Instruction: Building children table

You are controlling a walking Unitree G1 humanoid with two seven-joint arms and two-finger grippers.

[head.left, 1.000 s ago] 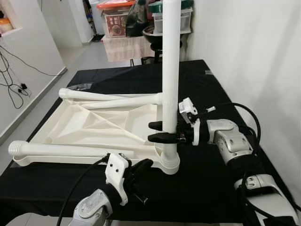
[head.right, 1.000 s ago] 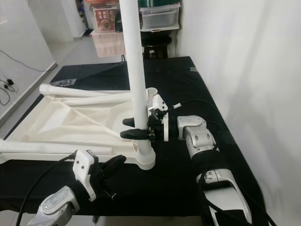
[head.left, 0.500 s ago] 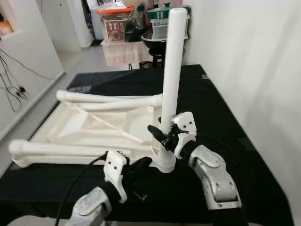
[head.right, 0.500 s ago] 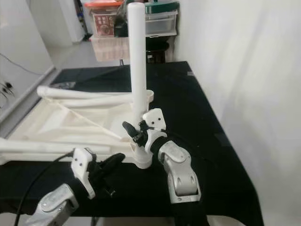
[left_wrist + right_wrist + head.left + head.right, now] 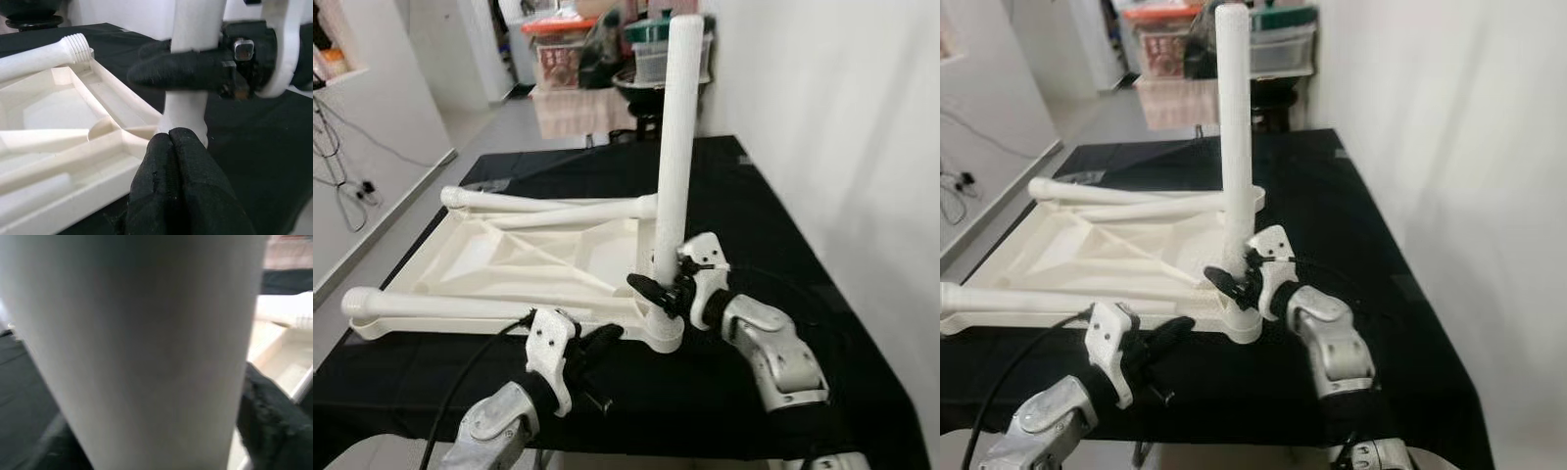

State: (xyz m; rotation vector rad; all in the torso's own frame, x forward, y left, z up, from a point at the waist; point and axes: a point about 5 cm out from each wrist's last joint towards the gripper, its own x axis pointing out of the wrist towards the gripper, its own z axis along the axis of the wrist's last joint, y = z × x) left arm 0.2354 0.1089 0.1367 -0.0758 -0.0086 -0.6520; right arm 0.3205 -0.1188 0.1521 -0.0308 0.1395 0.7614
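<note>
Tabletop point(image 5: 524, 257), white plastic and flipped underside up, is lying on the black cloth point(image 5: 773, 225) that covers the work surface. One white leg point(image 5: 672, 157) stands upright in the corner socket nearest the robot's right, so that corner sits right between the two claws.

Right gripper point(image 5: 658, 290) is clamped around that upright leg low down, just above the socket, one black finger point(image 5: 188, 63) on each side of the tube. Its wrist view is basically a wall of white leg point(image 5: 142, 347) with a bit of black finger at the edge, so it's pressed up close.

Left gripper point(image 5: 597, 345) has its two fingers pinched together with nothing between them. The tips sit just in front of the tabletop's near edge, a little to the left of the right gripper and lower, pointing at the base of the upright leg. From its wrist view the closed fingers point(image 5: 178, 176) look like they're right at the socket point(image 5: 188, 122), but I can't tell if they're actually touching it.

Three more legs lie flat on the tabletop: near leg point(image 5: 450, 307) along the front edge, running off to the left from the left gripper, and two far legs point(image 5: 548, 204) along the back edge, beyond both claws, with one threaded end point(image 5: 78, 43) visible.

Past the cloth's far end there are storage boxes point(image 5: 563, 59) and a stool point(image 5: 641, 83).
</note>
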